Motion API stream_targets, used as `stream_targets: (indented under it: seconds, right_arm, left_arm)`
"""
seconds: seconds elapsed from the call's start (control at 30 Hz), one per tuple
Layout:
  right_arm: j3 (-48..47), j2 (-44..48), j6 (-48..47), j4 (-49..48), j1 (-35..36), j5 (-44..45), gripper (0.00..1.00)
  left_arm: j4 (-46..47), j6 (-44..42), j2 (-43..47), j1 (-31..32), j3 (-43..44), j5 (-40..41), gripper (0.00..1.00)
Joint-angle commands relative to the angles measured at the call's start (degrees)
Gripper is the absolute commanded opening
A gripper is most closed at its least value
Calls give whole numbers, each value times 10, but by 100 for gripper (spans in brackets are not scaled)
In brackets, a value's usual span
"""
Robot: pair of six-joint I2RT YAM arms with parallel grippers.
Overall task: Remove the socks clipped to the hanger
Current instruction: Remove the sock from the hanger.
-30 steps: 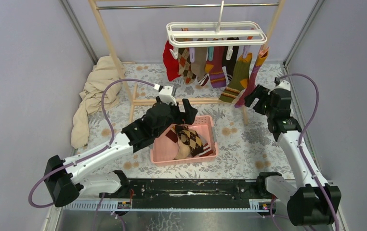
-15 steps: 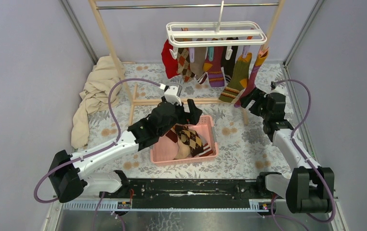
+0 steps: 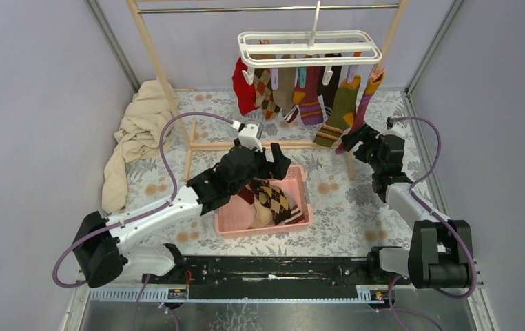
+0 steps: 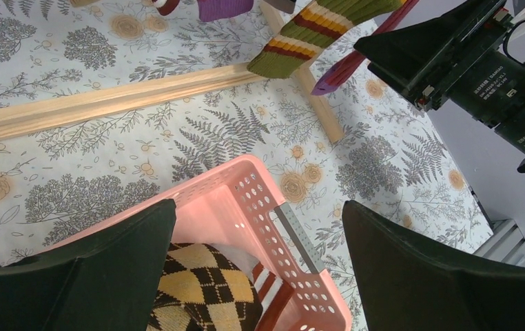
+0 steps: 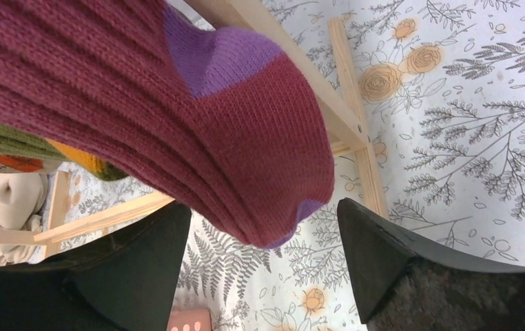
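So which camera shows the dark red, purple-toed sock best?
The right wrist view: the maroon sock fills it, purple toe clear. The top view shows it small, at the hanger's right end; the left wrist view catches only its tip.

Hanger (image 3: 309, 47): 1, white.
Socks (image 3: 342, 107) hanging on it: at least 7 by colour (red, argyle, beige, purple-striped, dark, olive-striped, maroon); overlap hides any more.
Clips: too small to count.
Basket (image 3: 305, 193): 1, pink.
Socks in basket: at least 2, incl. argyle; pile hides exact no.
Rack (image 3: 208, 146): 1, wooden.
Cloth (image 3: 136, 131): 1 beige heap.
Arms: 2, left arm (image 3: 156, 214) and right arm (image 3: 401, 200).
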State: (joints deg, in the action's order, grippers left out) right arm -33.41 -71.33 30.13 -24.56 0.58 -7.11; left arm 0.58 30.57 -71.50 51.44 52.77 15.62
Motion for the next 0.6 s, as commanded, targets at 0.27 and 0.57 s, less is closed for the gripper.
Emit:
stream_targets:
  seconds: [0.27,0.57]
  right_arm:
    - [10,-35,26,-144,-2,-26,66]
    - [12,-7,24,-123,-2,-32,28]
  left_arm:
    - [38,-5,-10,3,17,-2,99]
    - [33,-8,-12,3,27,-6,99]
